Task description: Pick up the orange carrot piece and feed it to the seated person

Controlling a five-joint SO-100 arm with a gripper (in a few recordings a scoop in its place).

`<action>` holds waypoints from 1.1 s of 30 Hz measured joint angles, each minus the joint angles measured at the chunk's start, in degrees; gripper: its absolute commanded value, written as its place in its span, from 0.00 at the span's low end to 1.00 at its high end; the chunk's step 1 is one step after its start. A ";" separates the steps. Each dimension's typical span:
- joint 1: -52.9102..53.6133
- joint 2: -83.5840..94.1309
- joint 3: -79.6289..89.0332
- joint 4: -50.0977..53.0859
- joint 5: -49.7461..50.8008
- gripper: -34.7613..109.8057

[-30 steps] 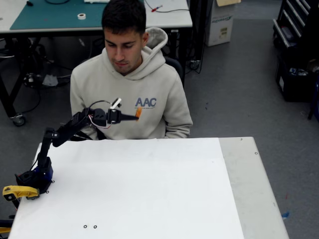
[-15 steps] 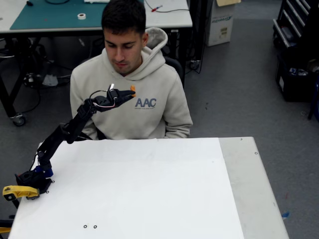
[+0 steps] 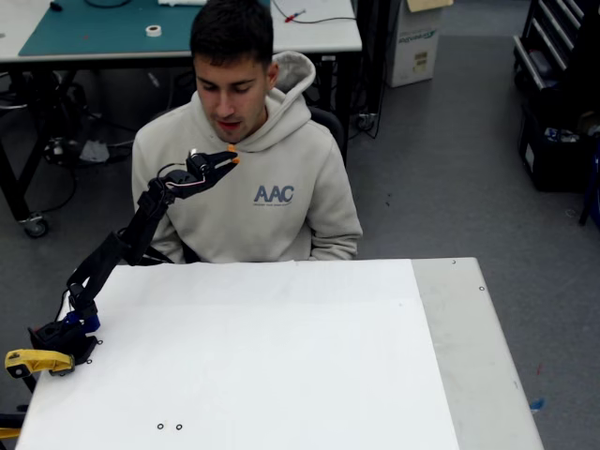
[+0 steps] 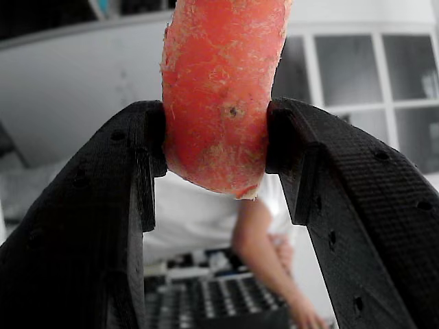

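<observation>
The orange carrot piece (image 3: pixel 232 154) is pinched at the tip of my black gripper (image 3: pixel 225 160), raised in front of the seated person (image 3: pixel 248 159) at the level of the upper chest, below the chin. In the wrist view the carrot piece (image 4: pixel 219 96) looms large between the two black fingers (image 4: pixel 113 205), which press its sides; my gripper (image 4: pixel 218 147) is shut on it. The person wears a light grey hoodie with blue AAC lettering and looks down toward the carrot with lips slightly parted.
The arm's base (image 3: pixel 58 337) with a yellow clamp (image 3: pixel 36 360) sits at the left edge of the white table (image 3: pixel 281 375). Behind the person stands a desk with a green mat (image 3: pixel 103 28). In the wrist view another person's arm (image 4: pixel 267 247) shows far behind.
The arm has carried the carrot from beside the AAC lettering left and toward the person's chin. The person's mouth has opened slightly.
</observation>
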 measured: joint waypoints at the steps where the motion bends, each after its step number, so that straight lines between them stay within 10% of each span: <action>1: -0.26 0.00 0.00 -1.14 0.26 0.22; 33: -2.02 -0.44 0.00 -14.33 -0.09 0.23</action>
